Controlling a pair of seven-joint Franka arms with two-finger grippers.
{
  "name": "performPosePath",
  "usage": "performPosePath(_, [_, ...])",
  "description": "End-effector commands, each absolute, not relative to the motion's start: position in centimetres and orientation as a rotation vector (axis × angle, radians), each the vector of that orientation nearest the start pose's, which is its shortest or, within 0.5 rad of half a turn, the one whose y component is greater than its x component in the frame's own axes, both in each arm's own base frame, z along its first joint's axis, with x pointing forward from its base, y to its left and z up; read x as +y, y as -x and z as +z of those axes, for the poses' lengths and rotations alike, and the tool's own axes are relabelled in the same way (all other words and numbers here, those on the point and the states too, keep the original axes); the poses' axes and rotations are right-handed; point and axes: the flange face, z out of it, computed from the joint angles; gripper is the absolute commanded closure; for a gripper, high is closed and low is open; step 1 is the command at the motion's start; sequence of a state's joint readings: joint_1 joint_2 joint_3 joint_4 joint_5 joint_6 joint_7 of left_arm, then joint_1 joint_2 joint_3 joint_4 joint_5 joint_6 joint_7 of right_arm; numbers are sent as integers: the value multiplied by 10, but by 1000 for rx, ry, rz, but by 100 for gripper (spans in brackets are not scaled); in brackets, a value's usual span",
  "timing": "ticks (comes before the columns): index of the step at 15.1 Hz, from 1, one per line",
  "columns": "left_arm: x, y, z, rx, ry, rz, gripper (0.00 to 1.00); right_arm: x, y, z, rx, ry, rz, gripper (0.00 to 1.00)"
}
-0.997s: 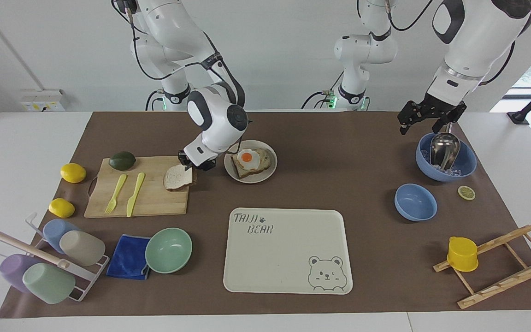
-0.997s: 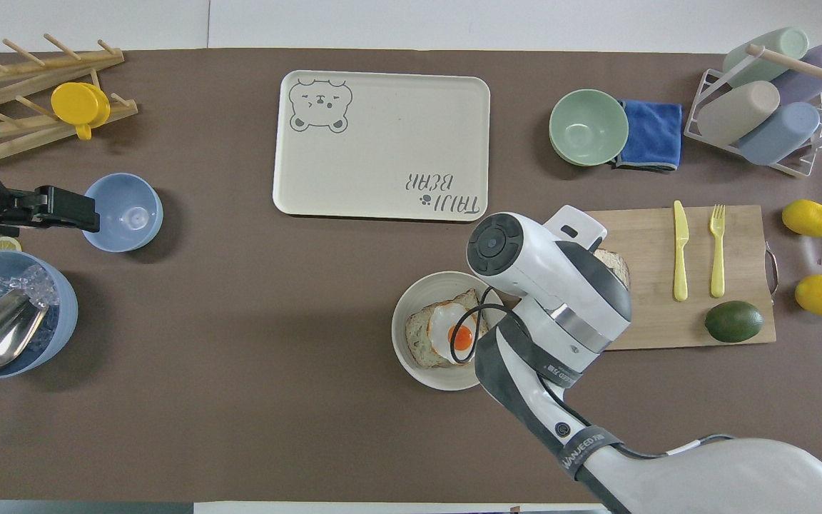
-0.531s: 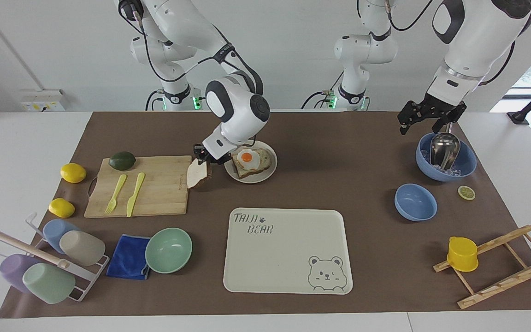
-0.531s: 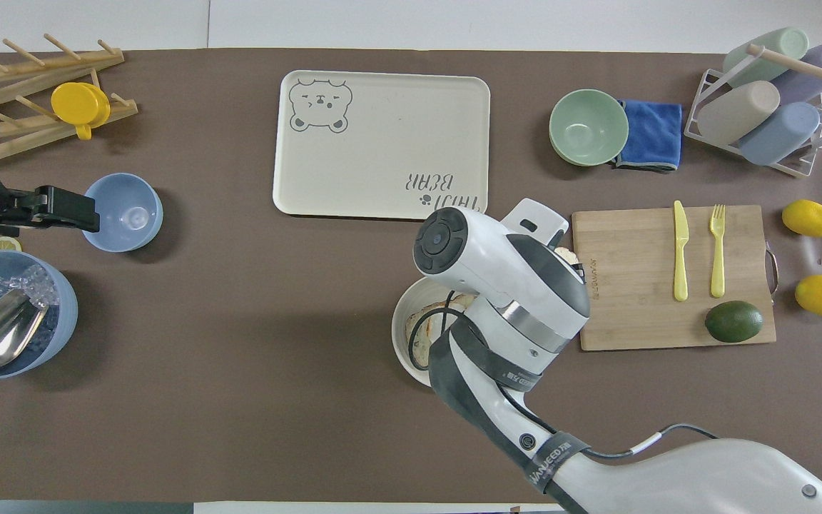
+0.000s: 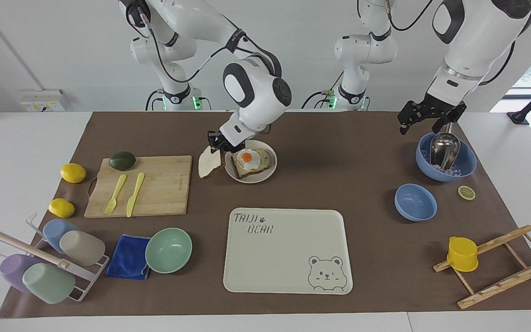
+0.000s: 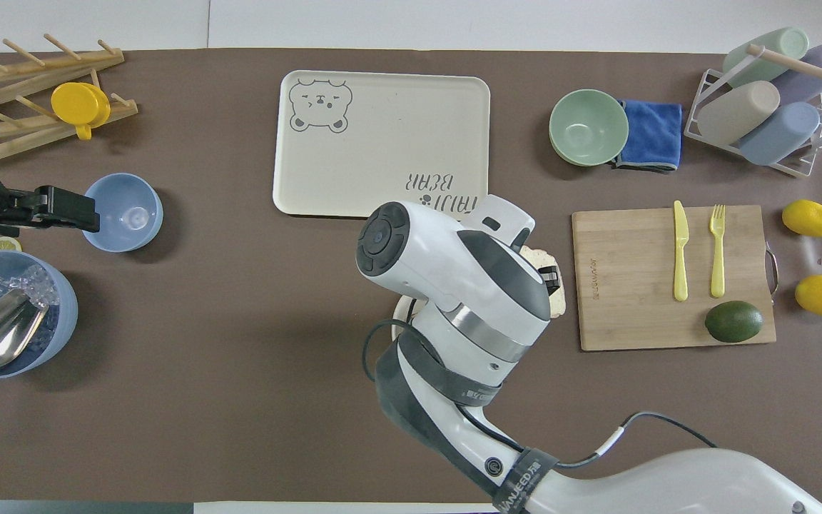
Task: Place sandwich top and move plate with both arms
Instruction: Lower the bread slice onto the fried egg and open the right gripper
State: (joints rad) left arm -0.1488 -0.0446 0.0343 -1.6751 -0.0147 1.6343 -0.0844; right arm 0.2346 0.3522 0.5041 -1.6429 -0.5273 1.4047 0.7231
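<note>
Table [image 5: 39, 138] white, brown mat [image 5: 339, 175] | wall plain white | right gripper [image 5: 219, 144] pinching sandwich top [image 5: 209, 162] beside plate [image 5: 270, 171] | left gripper [image 5: 424, 121] spread over blue bowl [image 5: 466, 168]

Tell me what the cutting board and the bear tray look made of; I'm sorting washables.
The cutting board looks like bamboo or pale wood: matte, with lengthwise grain stripes. The bear tray looks like moulded plastic or melamine: smooth cream surface, rounded corners, raised rim, printed bear; which one is unclear.

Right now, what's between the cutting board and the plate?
In the facing view, the bread slice hangs there, gripped by the right end effector, between the cutting board and the plate.
</note>
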Motion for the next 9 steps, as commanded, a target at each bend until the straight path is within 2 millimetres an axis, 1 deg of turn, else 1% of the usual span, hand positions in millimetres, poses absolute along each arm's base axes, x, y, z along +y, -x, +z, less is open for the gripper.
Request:
performPosePath(1, [-60,-538,611,46,3139,-3,0,348,-484,407,69,-2522,-208,100])
performPosePath(3, [-60,-537,611,46,3140,0,0,355,-482,412,84,-2531,-182,100])
performPosePath(4, [-60,-538,611,48,3140,-2,0,364,-477,412,106,-2534,-165,100])
performPosePath(6, [-60,-538,611,46,3140,-2,0,372,-479,417,107,-2567,-146,100])
performPosePath(7, [-60,-537,611,46,3140,0,0,383,-483,429,102,-2600,-119,100])
performPosePath(8, [-60,-538,611,46,3140,-2,0,396,-480,429,130,-2617,-95,100])
performPosePath(9, [-60,-537,611,46,3139,0,0,399,-484,427,134,-2647,-78,100])
